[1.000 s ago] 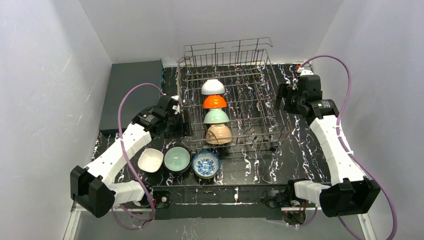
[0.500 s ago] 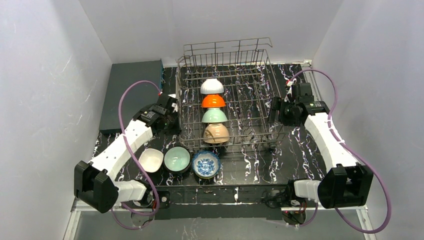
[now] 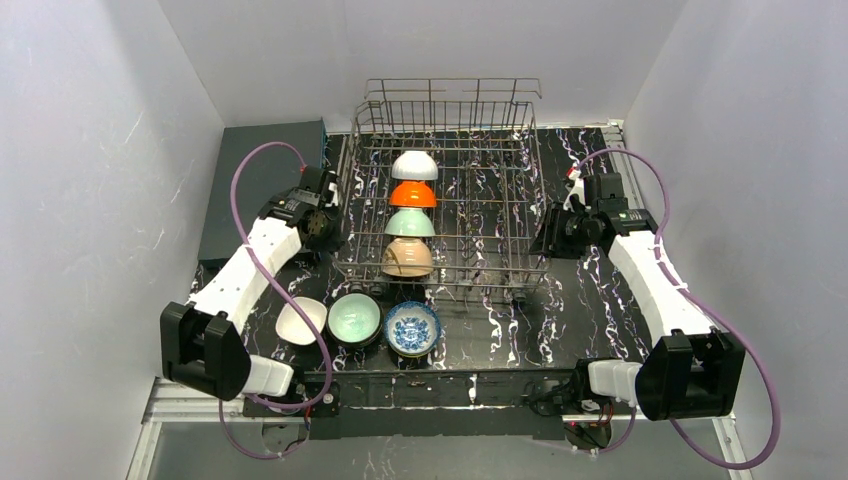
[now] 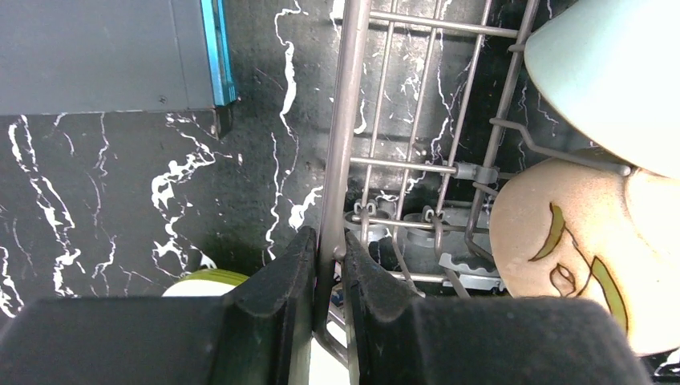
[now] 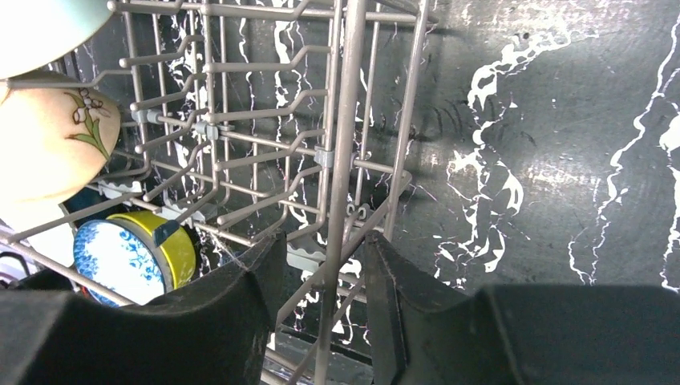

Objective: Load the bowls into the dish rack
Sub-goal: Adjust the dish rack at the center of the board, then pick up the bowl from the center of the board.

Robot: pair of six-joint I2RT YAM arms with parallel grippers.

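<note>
Soft, even light from above fills our top view. The pale walls [image 3: 100, 150] stay bright, and the black marbled tabletop [image 3: 500, 320] stays dark and free of glare. In our wrist views the dish rack [image 4: 345, 120] wires glint crisply, while the left gripper [image 4: 329, 241] and right gripper [image 5: 325, 241] sit dark and soft-edged.
</note>
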